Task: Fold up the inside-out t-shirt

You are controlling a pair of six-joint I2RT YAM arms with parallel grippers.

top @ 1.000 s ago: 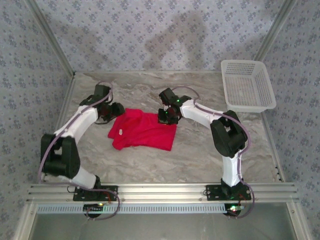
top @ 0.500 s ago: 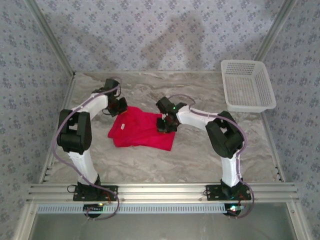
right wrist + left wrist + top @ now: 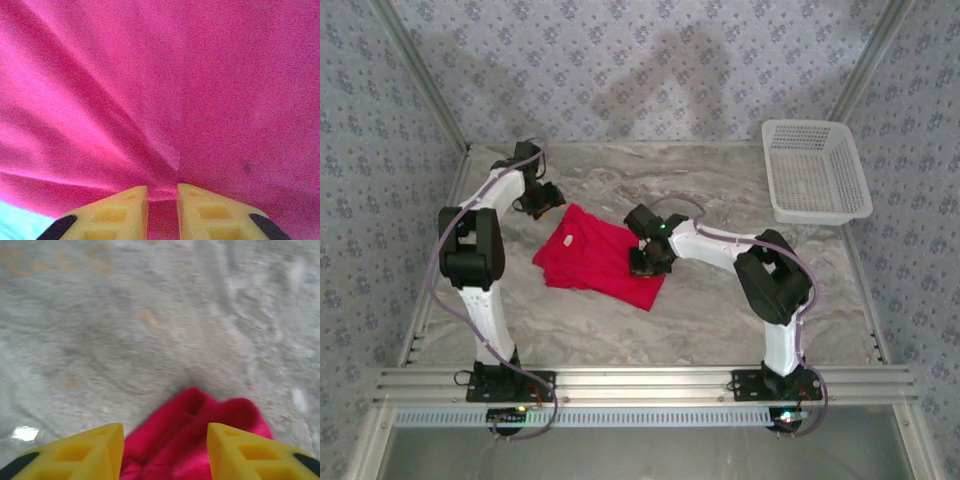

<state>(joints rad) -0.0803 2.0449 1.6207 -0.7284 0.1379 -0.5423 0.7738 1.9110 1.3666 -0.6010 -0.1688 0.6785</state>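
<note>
Spread wide, left hand (image 3: 545, 203) sits at far-left corner of crumpled bright red cloth t-shirt (image 3: 595, 258), cloth tip between its yellow fingers (image 3: 92, 450), unclamped. T-shirt lies mid grey marbled desk (image 3: 720, 310). At t-shirt's right edge, right hand (image 3: 648, 265) part open, at a fold.

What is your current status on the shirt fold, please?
Left claw open at t-shirt corner. Right claw part open at a fold. Basket stands apart, nothing in the way.
</note>
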